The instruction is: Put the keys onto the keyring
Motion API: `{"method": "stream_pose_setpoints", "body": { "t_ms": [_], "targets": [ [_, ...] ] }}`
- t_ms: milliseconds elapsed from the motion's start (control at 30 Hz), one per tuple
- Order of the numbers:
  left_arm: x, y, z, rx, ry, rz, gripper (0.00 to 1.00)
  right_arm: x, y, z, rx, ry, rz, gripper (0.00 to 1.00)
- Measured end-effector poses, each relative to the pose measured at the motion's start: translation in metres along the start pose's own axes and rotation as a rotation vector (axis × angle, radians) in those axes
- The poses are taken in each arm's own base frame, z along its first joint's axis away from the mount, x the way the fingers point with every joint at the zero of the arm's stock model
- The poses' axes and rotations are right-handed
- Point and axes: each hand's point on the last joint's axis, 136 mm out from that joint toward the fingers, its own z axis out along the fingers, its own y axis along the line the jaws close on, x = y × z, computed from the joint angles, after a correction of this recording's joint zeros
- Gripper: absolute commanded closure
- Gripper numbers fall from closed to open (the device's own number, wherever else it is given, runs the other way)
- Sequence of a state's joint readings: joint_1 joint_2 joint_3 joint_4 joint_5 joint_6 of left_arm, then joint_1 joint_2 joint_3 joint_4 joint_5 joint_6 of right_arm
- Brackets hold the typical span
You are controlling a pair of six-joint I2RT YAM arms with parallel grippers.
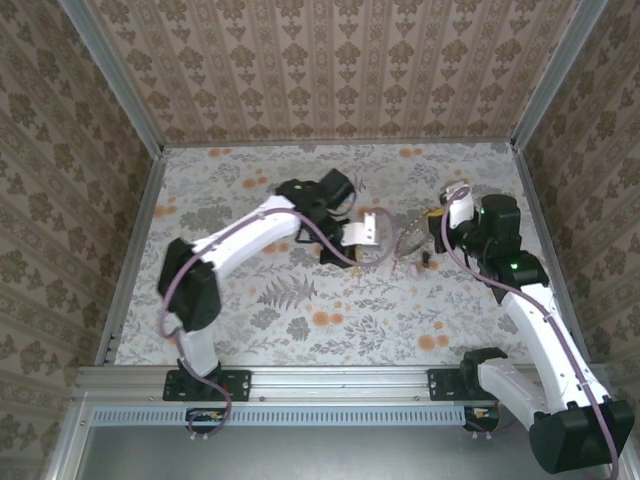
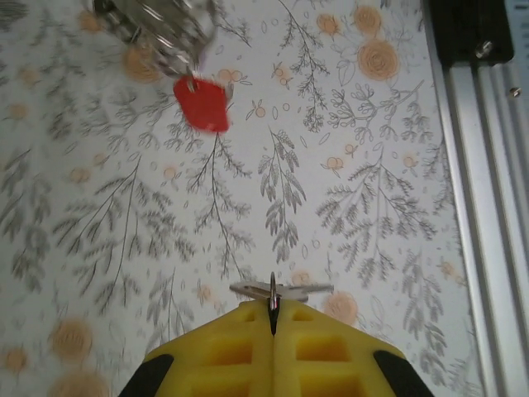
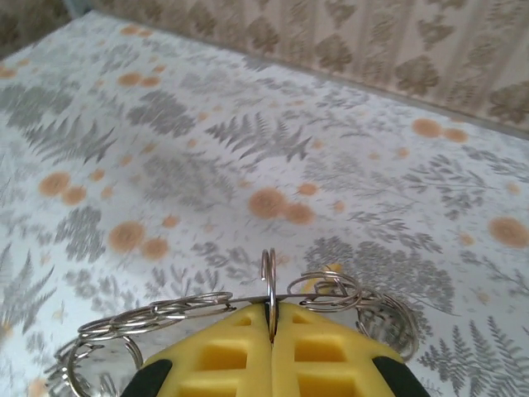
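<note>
Left gripper (image 2: 273,308) first: its moulded yellow fingers are pressed flat together, pinching a key (image 2: 285,290). The key is tiny, silvery, thin metal, lying crosswise at the very tips. Below it is the table (image 2: 347,165), under a pale matte cloth printed with grey ferns and orange blooms. At 11 o'clock in the left wrist view hangs a red key (image 2: 202,104), its head a flat, smooth, rounded square dangling under a blurred silvery tangle. Along 3 o'clock runs a grooved aluminium rail (image 2: 483,215).

Over to the right gripper (image 3: 270,313): same yellow fingers with square recesses, clamped tight on a ring (image 3: 269,277). It is a thin bright wire hoop, standing upright and edge-on between the tips. From it, toward 9 and 3 o'clock, trail more rings (image 3: 178,308), shiny coiled-wire loops overlapping like a chain. A sliver of yellow peeks from behind the loops at 1 o'clock, and I cannot tell what it is.

From above, the two grippers face each other just right of the table's middle. The bundle sits between them, with the left gripper at its 9 o'clock and the right at its 3 o'clock.
</note>
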State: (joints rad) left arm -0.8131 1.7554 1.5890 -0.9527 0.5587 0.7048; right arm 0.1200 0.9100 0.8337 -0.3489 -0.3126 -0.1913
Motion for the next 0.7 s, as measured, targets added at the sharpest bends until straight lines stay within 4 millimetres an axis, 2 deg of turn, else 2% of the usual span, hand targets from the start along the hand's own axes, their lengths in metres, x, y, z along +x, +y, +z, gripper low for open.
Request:
{"method": "stream_pose_setpoints", "body": {
  "t_ms": [133, 300, 467, 700],
  "targets": [
    [-0.003, -0.010, -0.043, -0.045, -0.105, -0.052, 1.00, 0.010, 0.035, 0.004, -0.136, 0.042, -0.146, 1.00],
    [-0.004, -0.012, -0.070, -0.090, -0.159, -0.049, 1.00, 0.014, 0.081, 0.011, -0.321, 0.068, -0.385, 1.00],
    [0.012, -0.010, -0.074, -0.107, -0.167, -0.054, 1.00, 0.018, 0.113, 0.016, -0.468, 0.059, -0.560, 1.00],
    [0.022, -0.001, -0.060, -0.128, -0.201, 0.001, 1.00, 0.016, 0.153, 0.012, -0.611, -0.036, -0.705, 1.00]
  ]
}}
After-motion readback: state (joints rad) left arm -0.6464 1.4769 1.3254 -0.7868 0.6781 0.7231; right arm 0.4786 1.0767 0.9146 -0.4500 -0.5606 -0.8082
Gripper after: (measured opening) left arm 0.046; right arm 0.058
